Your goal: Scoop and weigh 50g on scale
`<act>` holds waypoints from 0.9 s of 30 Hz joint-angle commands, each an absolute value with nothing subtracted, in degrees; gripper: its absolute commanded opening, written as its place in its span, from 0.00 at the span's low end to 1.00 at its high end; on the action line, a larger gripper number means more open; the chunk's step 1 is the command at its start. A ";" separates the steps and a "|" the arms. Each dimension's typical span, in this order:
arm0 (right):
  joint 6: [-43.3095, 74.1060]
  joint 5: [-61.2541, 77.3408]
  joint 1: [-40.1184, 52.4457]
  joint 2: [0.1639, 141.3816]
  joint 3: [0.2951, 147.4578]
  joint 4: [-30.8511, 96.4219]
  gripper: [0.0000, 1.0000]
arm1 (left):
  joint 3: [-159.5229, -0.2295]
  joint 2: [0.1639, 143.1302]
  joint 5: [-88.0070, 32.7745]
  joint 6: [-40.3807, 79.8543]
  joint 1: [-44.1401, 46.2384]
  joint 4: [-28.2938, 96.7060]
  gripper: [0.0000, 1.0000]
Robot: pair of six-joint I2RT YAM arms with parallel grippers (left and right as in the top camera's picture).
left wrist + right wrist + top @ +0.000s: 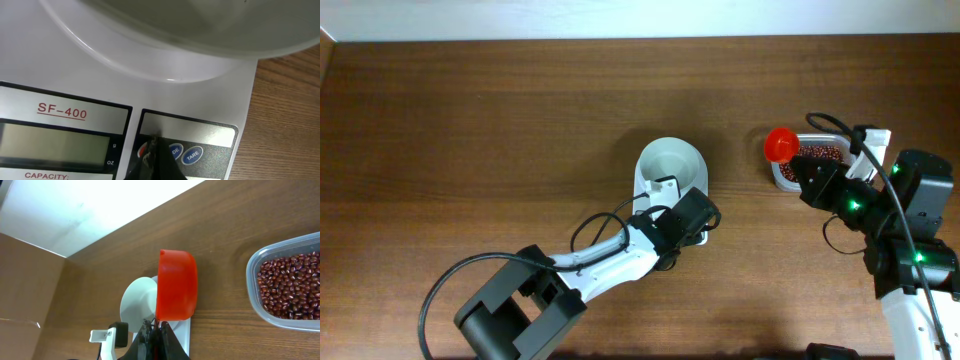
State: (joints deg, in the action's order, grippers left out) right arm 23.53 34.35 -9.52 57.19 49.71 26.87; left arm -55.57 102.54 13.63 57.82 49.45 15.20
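The white scale [65, 75] sits mid-table with its empty white bowl [672, 162] on top. My left gripper [698, 213] is shut, its tips [155, 142] down on the button panel at the red button [144, 148], left of the blue buttons [192, 155]. The grey display [55, 142] reads blank. My right gripper [800, 165] is shut on the handle of a red scoop [176, 285], held above the table between the scale and the beans [290, 285]. I see into the scoop from above, and it looks empty.
The beans fill a clear plastic tub [782, 182] at the right, just beside the red scoop [780, 145]. Black cables loop off the left arm [590, 235] near the scale. The wall edge [620, 38] bounds the far side of the wooden table.
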 commanded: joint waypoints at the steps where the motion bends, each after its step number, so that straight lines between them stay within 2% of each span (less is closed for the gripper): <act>1: 22.70 33.80 -9.82 56.95 51.05 26.83 0.04 | -55.61 104.29 14.83 57.91 49.34 17.28 0.00; 8: 22.70 33.85 -9.82 56.95 51.05 27.05 0.04 | -55.64 97.71 10.98 56.16 49.34 22.55 0.00; 9: 22.70 33.85 -9.82 56.95 51.05 27.31 0.04 | -55.64 94.00 7.14 51.18 49.23 24.08 0.00; 12: 22.72 33.87 -9.82 56.95 51.03 27.70 0.04 | -55.64 77.12 7.62 45.30 46.46 33.08 0.00; 14: 22.72 33.85 -9.82 56.95 51.03 27.68 0.04 | -55.64 69.14 12.01 42.72 43.79 37.50 0.06; 16: 22.72 33.82 -9.82 56.95 51.03 27.66 0.04 | -55.61 64.95 18.04 42.72 41.39 42.50 0.06; 19: 22.72 33.80 -9.82 56.97 51.03 26.57 0.04 | -55.55 66.65 18.94 42.74 40.23 42.00 0.00; 21: 22.70 33.82 -9.82 56.97 51.03 25.96 0.04 | -55.55 73.65 16.29 42.76 41.19 38.00 0.00; 24: 22.70 33.61 -9.82 57.08 51.03 25.96 0.04 | -55.55 88.88 13.65 42.78 46.41 28.10 0.00; 27: 22.70 33.61 -9.82 57.12 51.03 25.98 0.04 | -55.55 96.05 14.37 42.78 51.18 19.57 0.00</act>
State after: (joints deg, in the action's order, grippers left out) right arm 23.55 34.06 -9.52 57.25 49.71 26.20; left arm -55.46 92.92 13.93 43.27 48.71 23.94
